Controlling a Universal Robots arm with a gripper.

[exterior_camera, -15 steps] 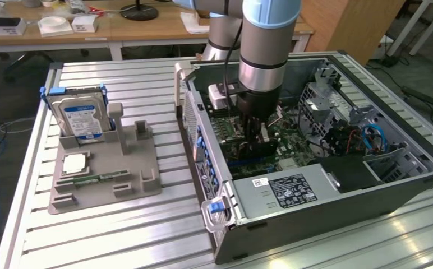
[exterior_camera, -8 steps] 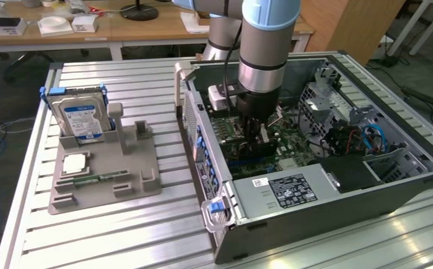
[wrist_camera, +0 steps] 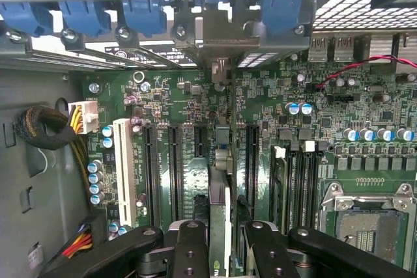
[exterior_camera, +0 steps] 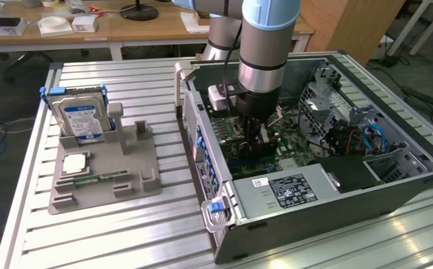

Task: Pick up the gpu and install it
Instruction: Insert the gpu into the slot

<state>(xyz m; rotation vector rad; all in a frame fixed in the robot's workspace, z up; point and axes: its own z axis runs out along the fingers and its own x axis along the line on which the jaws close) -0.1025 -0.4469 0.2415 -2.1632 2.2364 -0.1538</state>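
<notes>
The gpu (wrist_camera: pixel 222 167) is seen edge-on in the wrist view, standing upright over the motherboard (wrist_camera: pixel 313 128) between two long black expansion slots. Its silver bracket (wrist_camera: pixel 218 40) reaches the rear slot openings under the blue latches. My gripper (wrist_camera: pixel 225 242) is shut on the card, with one black finger (wrist_camera: pixel 189 247) on each side. In the exterior view my gripper (exterior_camera: pixel 256 139) reaches down inside the open computer case (exterior_camera: pixel 224 224), and the dark gpu (exterior_camera: pixel 248 150) sits low at the board. How deep the card sits in its slot I cannot tell.
A grey holder (exterior_camera: pixel 138 188) on the exterior view's left carries a silver hard drive (exterior_camera: pixel 82 117), a chip (exterior_camera: pixel 75 163) and a green memory stick (exterior_camera: pixel 93 179). Inside the case are the power supply (exterior_camera: pixel 293 191), drive cage (exterior_camera: pixel 328 101), CPU socket (wrist_camera: pixel 365 222), and cable bundle (wrist_camera: pixel 39 128).
</notes>
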